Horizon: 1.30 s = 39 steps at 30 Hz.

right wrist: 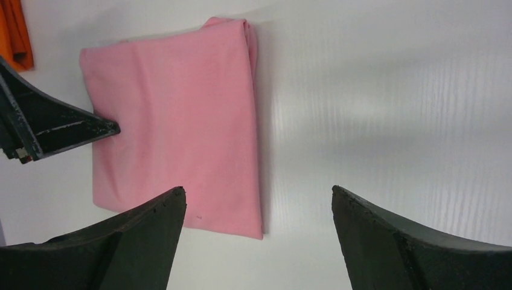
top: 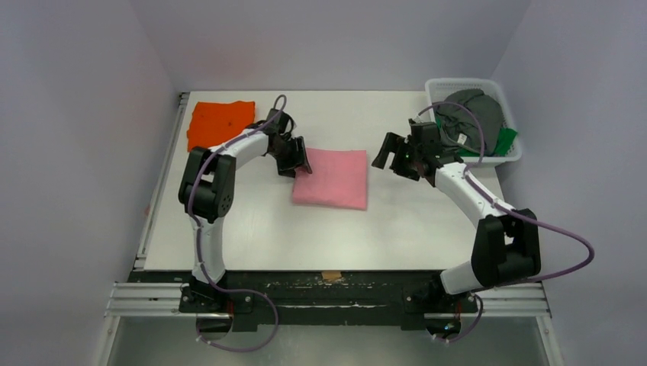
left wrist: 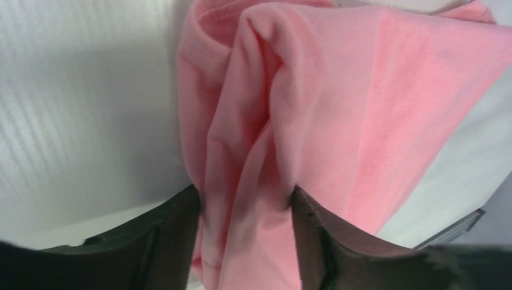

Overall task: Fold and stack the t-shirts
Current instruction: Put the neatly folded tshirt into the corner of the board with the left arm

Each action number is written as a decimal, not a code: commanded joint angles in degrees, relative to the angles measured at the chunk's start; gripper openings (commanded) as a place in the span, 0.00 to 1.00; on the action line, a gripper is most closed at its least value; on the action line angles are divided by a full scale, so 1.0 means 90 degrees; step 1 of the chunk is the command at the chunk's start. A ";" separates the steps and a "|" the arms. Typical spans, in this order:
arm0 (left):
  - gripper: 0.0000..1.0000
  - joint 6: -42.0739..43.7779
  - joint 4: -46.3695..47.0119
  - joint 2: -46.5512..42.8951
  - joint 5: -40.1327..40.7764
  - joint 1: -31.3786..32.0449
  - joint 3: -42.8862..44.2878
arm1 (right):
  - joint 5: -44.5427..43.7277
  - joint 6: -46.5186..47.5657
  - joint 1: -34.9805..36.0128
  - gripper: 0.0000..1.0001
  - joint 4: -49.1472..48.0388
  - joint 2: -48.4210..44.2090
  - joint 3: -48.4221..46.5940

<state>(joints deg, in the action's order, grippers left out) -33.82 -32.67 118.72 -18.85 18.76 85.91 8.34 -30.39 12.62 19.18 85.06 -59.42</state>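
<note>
Nearest us, the white bench (top: 252, 236) carries the folded pink t-shirt (top: 336, 179), a flat rectangle lying near its middle. We see the left hand (top: 294, 156) at the shirt's left edge; in its wrist view, its fingers (left wrist: 163, 241) stand on either side of a raised ridge of pink cloth and touch it, but we cannot tell whether they pinch it. The right hand (top: 393, 156) hovers just off the shirt's right edge, fingers (right wrist: 139, 235) spread wide with nothing held between them. Farther back on the left, the orange t-shirt (top: 219, 122) lies folded in the far corner. At the far right, the white mesh basket (top: 458, 81) holds a dark grey t-shirt (top: 473, 114) and a green t-shirt (top: 505, 141).
</note>
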 commanded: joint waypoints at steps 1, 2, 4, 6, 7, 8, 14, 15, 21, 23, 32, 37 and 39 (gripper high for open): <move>0.41 -0.0039 -0.0174 0.0487 0.0081 0.0366 0.0435 | -0.0323 0.0082 -0.0012 0.89 0.0014 -0.0641 0.0223; 0.29 -0.0029 -0.0308 0.0527 0.0323 0.0442 0.0555 | -0.0338 0.0089 -0.0014 0.89 0.0034 -0.0736 0.0261; 0.00 0.0017 -0.0533 0.0645 0.0696 0.0550 0.0833 | -0.0355 0.0113 -0.0009 0.89 0.0060 -0.0895 0.0326; 0.00 0.0107 -0.0877 0.0811 0.0894 0.0568 0.1319 | -0.0344 0.0162 -0.0008 0.89 0.0050 -0.1045 0.0392; 0.00 0.0187 -0.1084 0.0854 0.1082 0.0585 0.1551 | -0.0342 0.0193 -0.0014 0.89 0.0056 -0.1117 0.0425; 0.00 0.0267 -0.1241 0.0861 0.1552 0.0604 0.1734 | -0.0347 0.0231 -0.0013 0.89 0.0044 -0.1197 0.0472; 0.00 0.1447 -0.1903 0.0873 0.3433 0.0630 0.2989 | -0.0840 0.0327 -0.0015 0.89 -0.0109 -0.1548 0.0708; 0.00 0.1685 -0.2017 0.0940 0.3873 0.0630 0.3215 | -0.0908 0.0330 -0.0008 0.90 -0.0117 -0.1584 0.0725; 0.00 0.3003 -0.1932 0.1286 0.5075 0.0375 0.4118 | -0.1509 0.0340 -0.0012 0.90 -0.0202 -0.1824 0.0883; 0.00 0.3190 -0.1874 0.1356 0.5131 0.0170 0.4369 | -0.1595 0.0349 -0.0011 0.90 -0.0261 -0.1873 0.0929; 0.00 0.4025 -0.1582 0.1208 0.5409 -0.0514 0.5156 | -0.1757 0.0379 -0.0012 0.90 -0.0394 -0.1875 0.1007; 0.00 0.4054 -0.1655 0.0888 0.5078 -0.0846 0.5452 | -0.1768 0.0387 -0.0014 0.91 -0.0388 -0.1791 0.0979; 0.00 0.4087 -0.1685 0.0702 0.4912 -0.0940 0.5481 | -0.1763 0.0379 -0.0014 0.90 -0.0387 -0.1768 0.0977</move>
<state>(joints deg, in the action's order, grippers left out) 0.62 -48.90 131.09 26.81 11.77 131.72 -6.11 -27.75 12.62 17.96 69.04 -50.37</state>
